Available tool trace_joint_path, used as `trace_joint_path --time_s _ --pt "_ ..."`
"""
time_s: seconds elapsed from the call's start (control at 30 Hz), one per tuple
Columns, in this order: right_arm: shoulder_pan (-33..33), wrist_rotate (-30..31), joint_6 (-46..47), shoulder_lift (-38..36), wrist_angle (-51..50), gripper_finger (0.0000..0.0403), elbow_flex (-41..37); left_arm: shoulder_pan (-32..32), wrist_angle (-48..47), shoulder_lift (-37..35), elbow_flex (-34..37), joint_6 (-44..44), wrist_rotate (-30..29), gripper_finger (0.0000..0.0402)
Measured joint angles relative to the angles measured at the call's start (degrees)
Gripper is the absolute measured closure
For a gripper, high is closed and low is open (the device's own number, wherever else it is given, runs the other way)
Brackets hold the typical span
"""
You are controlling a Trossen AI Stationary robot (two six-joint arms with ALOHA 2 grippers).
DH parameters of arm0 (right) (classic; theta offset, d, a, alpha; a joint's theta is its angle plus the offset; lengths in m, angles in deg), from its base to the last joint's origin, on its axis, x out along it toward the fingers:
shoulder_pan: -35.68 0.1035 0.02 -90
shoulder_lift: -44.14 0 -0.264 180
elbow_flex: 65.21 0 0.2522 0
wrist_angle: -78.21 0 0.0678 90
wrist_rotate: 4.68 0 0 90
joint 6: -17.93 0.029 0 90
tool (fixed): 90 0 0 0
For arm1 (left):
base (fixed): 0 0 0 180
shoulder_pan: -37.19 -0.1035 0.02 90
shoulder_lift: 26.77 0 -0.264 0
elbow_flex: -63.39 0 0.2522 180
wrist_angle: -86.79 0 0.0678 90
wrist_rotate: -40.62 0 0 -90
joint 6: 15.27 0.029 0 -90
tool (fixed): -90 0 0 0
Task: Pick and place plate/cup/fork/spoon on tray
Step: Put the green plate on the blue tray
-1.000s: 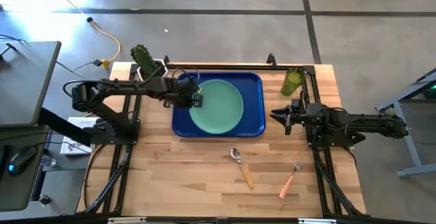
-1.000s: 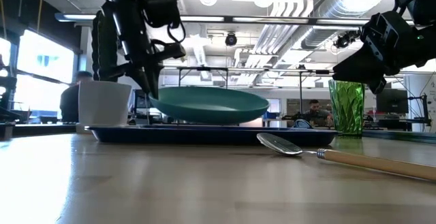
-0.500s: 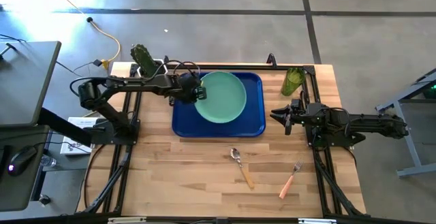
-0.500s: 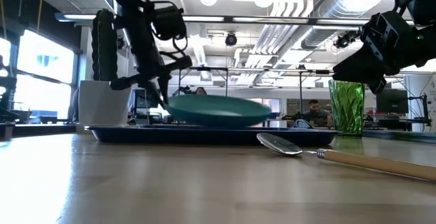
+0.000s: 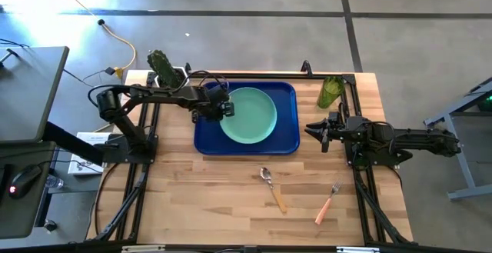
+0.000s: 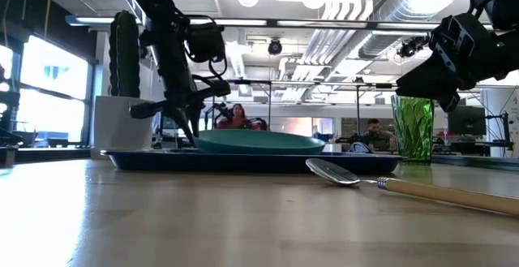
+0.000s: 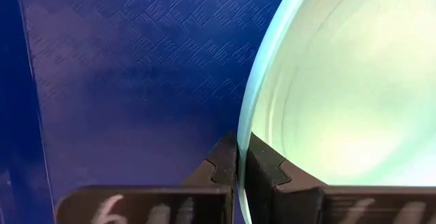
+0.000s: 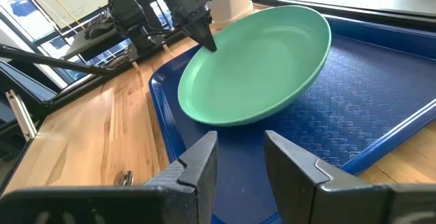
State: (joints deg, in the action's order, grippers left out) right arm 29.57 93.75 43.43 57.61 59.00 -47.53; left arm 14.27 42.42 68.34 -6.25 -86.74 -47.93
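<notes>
The mint-green plate [image 5: 248, 114] lies low in the dark blue tray [image 5: 286, 141], close to level. My left gripper [image 5: 221, 108] is shut on its left rim. My right gripper [image 5: 314, 132] waits open at the tray's right side, with nothing between its fingers [image 8: 242, 159]. The green cup [image 5: 330, 91] stands upright on the table at the far right. The spoon [image 5: 271, 188] and the fork [image 5: 328, 201] lie flat on the wood near the front edge. My left gripper pinches the plate's rim [image 7: 240, 157] between its two fingers, one on the top face and one underneath. It comes steeply from above at the plate's left edge [image 8: 204, 41]. The plate sits almost level, its underside down at the tray's floor [image 6: 259, 149].
A green cactus in a white pot [image 5: 164, 68] stands just beyond the tray's far left corner, close to my left arm. Black frame rails [image 5: 357, 107] run along both table sides. Bare wood lies in front of the tray around the cutlery.
My left gripper has gone down with the plate, still shut on its rim. The plate hung tilted and clear above the tray. It now sits low in the tray and close to level.
</notes>
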Motion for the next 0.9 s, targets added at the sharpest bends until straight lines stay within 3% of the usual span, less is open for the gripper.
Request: trace_joint_path --time_s 0.37,0.9 --pt "0.0 0.0 0.0 0.0 0.0 0.0290 0.0 -0.9 -2.3 0.0 0.0 0.1 -0.9 0.0395" --pt "0.0 0.0 0.0 0.0 0.0 0.0290 0.0 -1.1 -2.6 0.0 0.0 0.8 -1.3 0.0353"
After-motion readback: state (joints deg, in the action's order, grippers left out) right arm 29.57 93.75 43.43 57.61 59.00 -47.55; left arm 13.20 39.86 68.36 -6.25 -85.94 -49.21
